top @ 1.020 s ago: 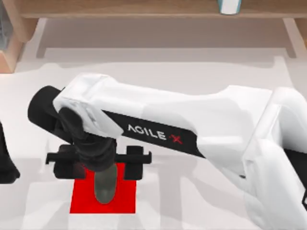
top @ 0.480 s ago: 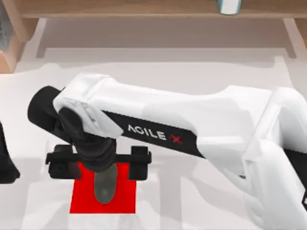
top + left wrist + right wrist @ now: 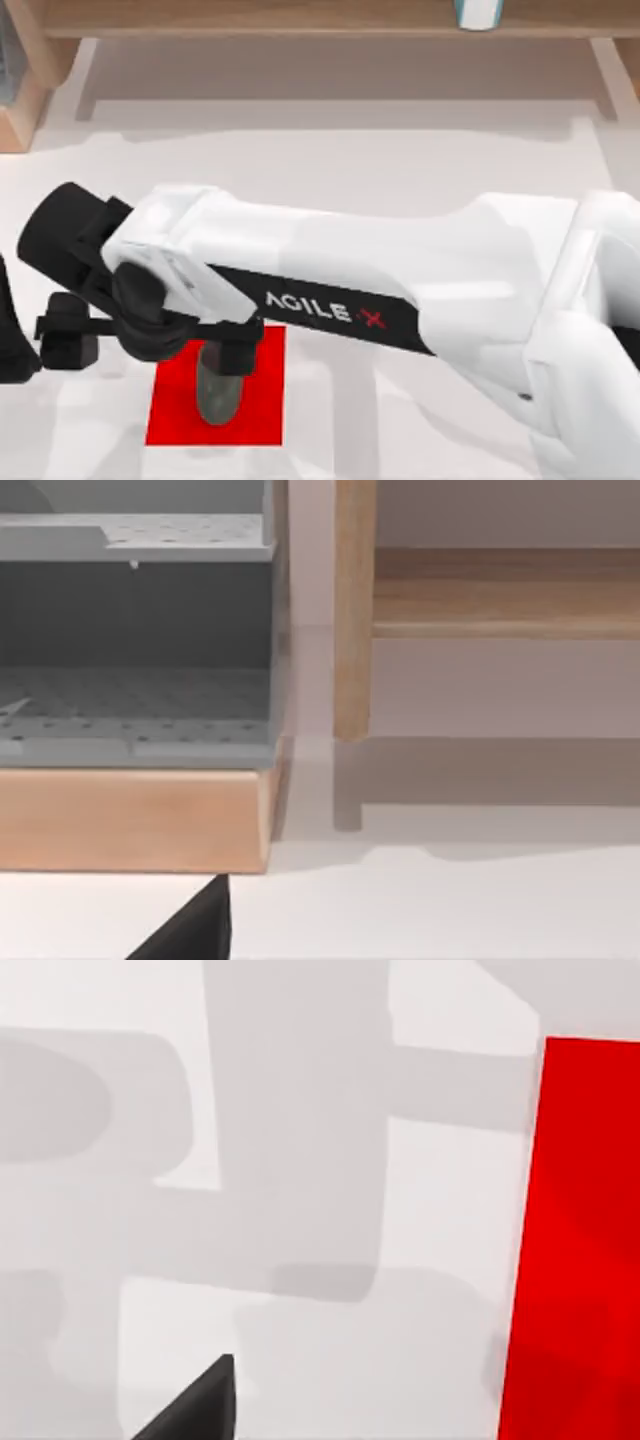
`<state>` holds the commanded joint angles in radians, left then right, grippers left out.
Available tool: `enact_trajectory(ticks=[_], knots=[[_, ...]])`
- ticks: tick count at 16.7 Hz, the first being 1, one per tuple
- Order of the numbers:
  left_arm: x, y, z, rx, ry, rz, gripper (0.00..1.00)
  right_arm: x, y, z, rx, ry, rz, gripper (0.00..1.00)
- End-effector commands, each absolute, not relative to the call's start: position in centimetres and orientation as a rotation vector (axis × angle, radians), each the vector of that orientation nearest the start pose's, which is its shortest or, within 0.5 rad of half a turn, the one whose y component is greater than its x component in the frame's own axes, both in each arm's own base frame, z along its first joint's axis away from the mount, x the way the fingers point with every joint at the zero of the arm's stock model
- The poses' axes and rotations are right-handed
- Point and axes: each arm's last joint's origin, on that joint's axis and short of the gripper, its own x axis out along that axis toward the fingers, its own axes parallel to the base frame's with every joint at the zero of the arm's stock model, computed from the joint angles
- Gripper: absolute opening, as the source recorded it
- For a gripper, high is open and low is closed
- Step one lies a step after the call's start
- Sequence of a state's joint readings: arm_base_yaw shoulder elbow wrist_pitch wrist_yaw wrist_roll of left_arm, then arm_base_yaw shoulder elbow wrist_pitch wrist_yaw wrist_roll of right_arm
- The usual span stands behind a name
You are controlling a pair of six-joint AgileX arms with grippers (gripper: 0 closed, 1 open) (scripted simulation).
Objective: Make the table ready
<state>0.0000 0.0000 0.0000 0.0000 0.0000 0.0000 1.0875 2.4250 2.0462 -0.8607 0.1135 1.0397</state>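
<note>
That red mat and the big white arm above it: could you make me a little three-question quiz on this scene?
1. True or false: the grey object lies on the red mat.
2. Which arm reaches across the table? A) left B) right
3. Fill in: the right end effector hangs above the table just off the mat's ____ edge in the top view.

Key: 1 true; 2 B; 3 left. The left arm sits parked at the table's left edge.
</note>
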Motion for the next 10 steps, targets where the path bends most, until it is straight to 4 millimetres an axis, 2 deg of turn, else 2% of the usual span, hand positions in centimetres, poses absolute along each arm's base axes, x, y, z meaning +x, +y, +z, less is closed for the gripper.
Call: enact_trajectory(ticks=[6,10], knots=[[10.6,-0.1,16.0,0.000,0.000,0.000,1.00,23.7,46.1,12.9,0.385,1.030,0.467,1.00],[10.6,-0.1,16.0,0.000,0.000,0.000,1.00,24.6,45.1,13.3,0.581,0.809,0.611,1.00]])
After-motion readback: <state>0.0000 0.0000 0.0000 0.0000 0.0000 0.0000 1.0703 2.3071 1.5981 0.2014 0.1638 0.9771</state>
